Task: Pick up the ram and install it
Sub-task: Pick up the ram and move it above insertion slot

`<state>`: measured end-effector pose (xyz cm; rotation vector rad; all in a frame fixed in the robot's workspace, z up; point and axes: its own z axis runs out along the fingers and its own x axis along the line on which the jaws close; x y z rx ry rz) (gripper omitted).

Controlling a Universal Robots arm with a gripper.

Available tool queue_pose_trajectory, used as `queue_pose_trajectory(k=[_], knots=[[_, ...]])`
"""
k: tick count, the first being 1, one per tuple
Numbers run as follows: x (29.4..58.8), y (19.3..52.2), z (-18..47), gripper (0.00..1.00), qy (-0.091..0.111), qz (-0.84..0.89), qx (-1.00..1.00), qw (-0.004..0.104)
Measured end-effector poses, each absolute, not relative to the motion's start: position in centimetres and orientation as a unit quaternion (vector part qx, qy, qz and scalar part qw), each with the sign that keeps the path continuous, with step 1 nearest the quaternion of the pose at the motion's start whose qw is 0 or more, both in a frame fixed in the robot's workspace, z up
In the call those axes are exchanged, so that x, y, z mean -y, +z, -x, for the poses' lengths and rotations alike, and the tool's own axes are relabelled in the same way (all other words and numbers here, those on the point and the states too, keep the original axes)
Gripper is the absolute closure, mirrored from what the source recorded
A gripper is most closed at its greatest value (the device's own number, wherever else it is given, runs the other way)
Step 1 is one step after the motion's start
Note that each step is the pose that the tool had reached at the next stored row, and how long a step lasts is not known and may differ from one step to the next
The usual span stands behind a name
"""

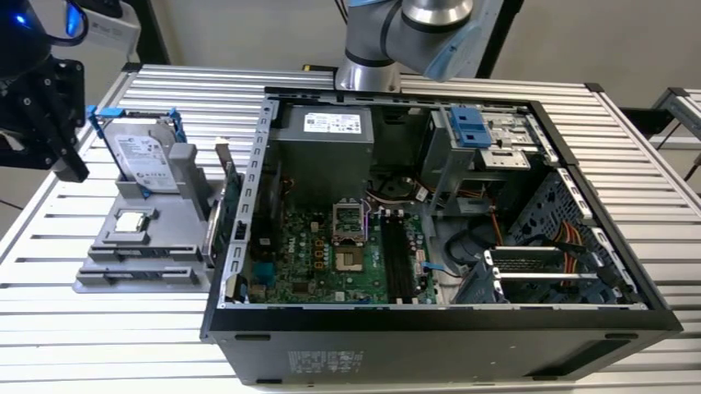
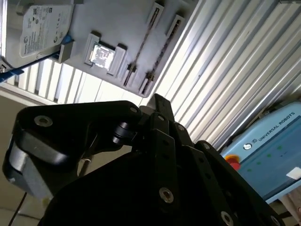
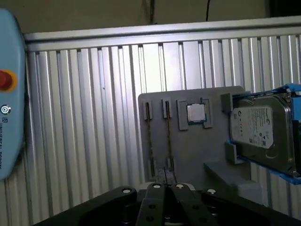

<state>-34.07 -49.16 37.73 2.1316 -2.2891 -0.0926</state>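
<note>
Two ram sticks stand on edge in parallel slots of a grey holder (image 3: pixel 188 150), seen edge-on as thin lines in both wrist views; one ram (image 3: pixel 168 141) (image 2: pixel 162 49) lies nearer the processor chip. My gripper (image 3: pixel 167 188) (image 2: pixel 157 100) hovers well above the holder, its black fingers pressed together with nothing between them. In the exterior view my gripper (image 1: pixel 61 144) hangs at the exterior view's left, up and to the left of the holder (image 1: pixel 104 275).
A hard drive (image 1: pixel 143 160) in a blue frame and a square processor chip (image 1: pixel 131 222) share the holder. An open computer case (image 1: pixel 438 320) with its motherboard (image 1: pixel 328 263) and dark memory slots (image 1: pixel 400 258) lies to the holder's right. A blue pendant (image 3: pixel 9 94) rests on the slatted table (image 1: pixel 98 336).
</note>
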Motion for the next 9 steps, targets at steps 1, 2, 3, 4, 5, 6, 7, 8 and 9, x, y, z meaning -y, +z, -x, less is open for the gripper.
queue_pose_trajectory(k=[1,2,3,4,5,6,7,8,9], knots=[[49.16,37.73,34.07,1.00,-0.030,-0.687,0.726,0.006],[49.16,37.73,34.07,1.00,-0.030,-0.692,0.721,0.006],[49.16,37.73,34.07,1.00,-0.030,-0.698,0.715,0.007],[49.16,37.73,34.07,1.00,-0.030,-0.704,0.710,0.007],[49.16,37.73,34.06,1.00,-0.030,-0.709,0.704,0.007],[49.16,37.73,34.06,1.00,-0.030,-0.715,0.699,0.007],[49.16,37.73,34.06,1.00,-0.030,-0.720,0.693,0.007],[49.16,37.73,34.06,1.00,-0.030,-0.726,0.687,0.007],[49.16,37.73,34.07,1.00,-0.030,-0.751,0.660,0.008]])
